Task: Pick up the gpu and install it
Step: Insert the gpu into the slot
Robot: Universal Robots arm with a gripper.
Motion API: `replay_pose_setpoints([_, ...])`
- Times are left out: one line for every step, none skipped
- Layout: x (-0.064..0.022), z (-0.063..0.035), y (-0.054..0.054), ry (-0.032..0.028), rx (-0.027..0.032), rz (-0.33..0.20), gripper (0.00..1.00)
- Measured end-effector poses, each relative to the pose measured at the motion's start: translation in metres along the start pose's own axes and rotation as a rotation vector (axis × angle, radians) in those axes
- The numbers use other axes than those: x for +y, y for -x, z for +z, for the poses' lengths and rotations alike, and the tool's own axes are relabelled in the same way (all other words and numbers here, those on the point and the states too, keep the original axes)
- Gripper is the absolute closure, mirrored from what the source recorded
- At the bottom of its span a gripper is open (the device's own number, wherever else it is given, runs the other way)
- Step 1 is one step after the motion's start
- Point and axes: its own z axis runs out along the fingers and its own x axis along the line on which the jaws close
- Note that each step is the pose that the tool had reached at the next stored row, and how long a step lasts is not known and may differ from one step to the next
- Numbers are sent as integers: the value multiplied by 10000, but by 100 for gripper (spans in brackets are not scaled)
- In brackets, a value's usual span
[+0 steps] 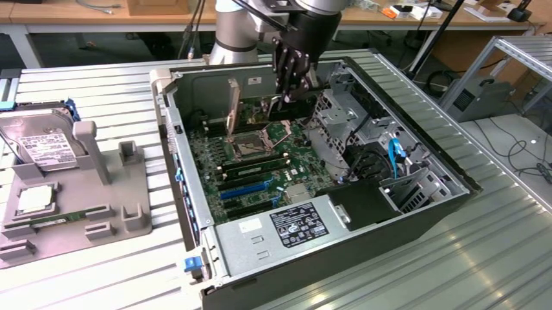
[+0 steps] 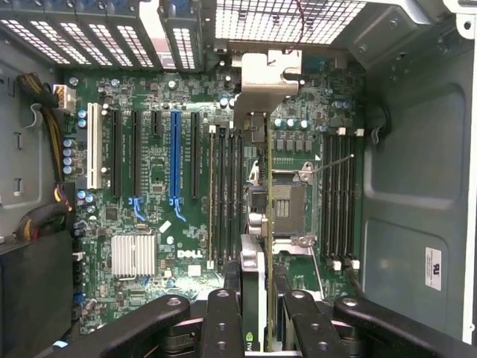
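A slatted metal table (image 1: pixel 483 245) carries an open computer case (image 1: pixel 431 206) lying on its side. Inside it, the gripper (image 1: pixel 289 97) (image 2: pixel 257 298) is clamped on the gpu (image 1: pixel 234 106) (image 2: pixel 268 89). The card is held on edge above the motherboard (image 2: pixel 156 194), over the CPU socket (image 2: pixel 287 201) and apart from the blue expansion slot (image 2: pixel 176 156).

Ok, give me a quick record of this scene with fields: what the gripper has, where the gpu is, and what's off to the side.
gripper: shut on the gpu, reaching down into the open computer case
gpu: held on edge, silver bracket at the end away from the gripper, over the motherboard beside the CPU socket
blue slot: empty
installed: not yet, the card sits in no slot
hard drive: on the grey holder, outside the case at the exterior view's left
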Motion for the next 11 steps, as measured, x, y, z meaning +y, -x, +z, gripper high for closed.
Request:
replay_pose_setpoints([0, 4, -1, 0, -1, 0, 73])
replay_pose_setpoints([-1, 7, -2, 0, 0, 0, 73])
replay_pose_setpoints([0, 10, -2, 0, 0, 0, 73])
replay_pose_setpoints([0, 14, -3, 0, 0, 0, 73])
replay_pose_setpoints([-1, 17, -4, 0, 0, 0, 73])
replay_pose_setpoints([-1, 21, -5, 0, 0, -1, 73])
replay_pose_setpoints([-1, 24, -6, 0, 0, 0, 73])
replay_pose_setpoints([-1, 28, -6, 0, 0, 0, 73])
replay_pose_setpoints([-1, 31, -7, 0, 0, 0, 73])
replay_pose_setpoints([-2, 35, -8, 0, 0, -1, 73])
replay_pose_setpoints([-2, 38, -9, 0, 0, 0, 73])
